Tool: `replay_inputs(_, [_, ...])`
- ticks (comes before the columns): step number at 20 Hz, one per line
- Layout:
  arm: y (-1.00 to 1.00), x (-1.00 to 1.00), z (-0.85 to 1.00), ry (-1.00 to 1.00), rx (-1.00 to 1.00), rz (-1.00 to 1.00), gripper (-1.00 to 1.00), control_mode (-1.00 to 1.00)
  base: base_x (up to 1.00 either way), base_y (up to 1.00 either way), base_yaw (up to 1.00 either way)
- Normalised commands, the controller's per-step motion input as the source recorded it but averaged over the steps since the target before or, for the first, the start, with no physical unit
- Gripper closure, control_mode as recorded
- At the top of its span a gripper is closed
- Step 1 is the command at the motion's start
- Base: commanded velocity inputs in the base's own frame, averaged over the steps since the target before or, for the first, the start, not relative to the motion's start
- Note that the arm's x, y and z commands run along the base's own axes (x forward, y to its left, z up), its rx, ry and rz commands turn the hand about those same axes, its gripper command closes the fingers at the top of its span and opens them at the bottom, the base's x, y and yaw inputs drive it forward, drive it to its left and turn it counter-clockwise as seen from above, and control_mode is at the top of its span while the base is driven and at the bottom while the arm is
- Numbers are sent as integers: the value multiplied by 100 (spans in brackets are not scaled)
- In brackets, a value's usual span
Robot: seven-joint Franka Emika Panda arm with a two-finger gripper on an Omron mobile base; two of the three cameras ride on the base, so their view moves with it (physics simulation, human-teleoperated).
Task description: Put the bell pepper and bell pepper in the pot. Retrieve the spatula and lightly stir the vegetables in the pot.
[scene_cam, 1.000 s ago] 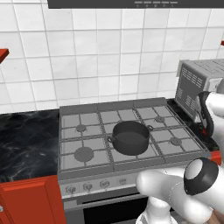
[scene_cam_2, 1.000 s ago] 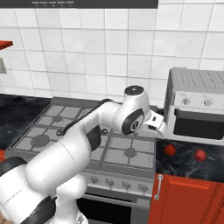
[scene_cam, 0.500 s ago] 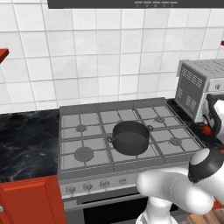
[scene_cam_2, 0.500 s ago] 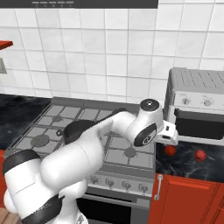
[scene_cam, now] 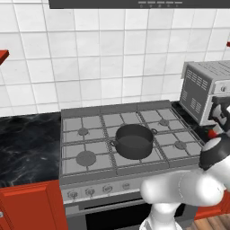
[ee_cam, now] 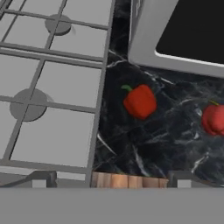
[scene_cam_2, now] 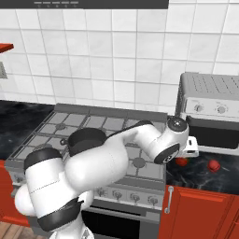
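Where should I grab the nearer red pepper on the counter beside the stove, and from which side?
Take the nearer pepper across its rounded body, coming straight down from above. It lies alone on the dark counter, clear of the stove, the second pepper and the toaster oven, so both sides look free. Probably avoid the small green stem; the open gripper looks wide enough.

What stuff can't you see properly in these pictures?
- Right bell pepper: cut off by the hand view's right edge.
- Pot: partly behind the arm in the right base view.
- Toaster oven: cut off by the left base view's right edge.
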Motion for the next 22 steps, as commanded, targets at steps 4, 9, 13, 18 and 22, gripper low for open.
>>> replay_inputs(4, [-32, 35, -26, 5, 0, 20, -100, -100, 0, 0, 0])
replay_inputs(9, [-18, 16, -32, 0, 0, 9, -100, -100, 0, 0, 0])
replay_inputs(13, [-8, 18, -16, -1, 0, 1, -100, -100, 0, 0, 0])
replay_inputs(18, [-4, 28, -17, 8, 0, -3, -100, -100, 0, 0, 0])
replay_inputs(22, [0, 10, -27, 0, 0, -7, -100, -100, 0, 0, 0])
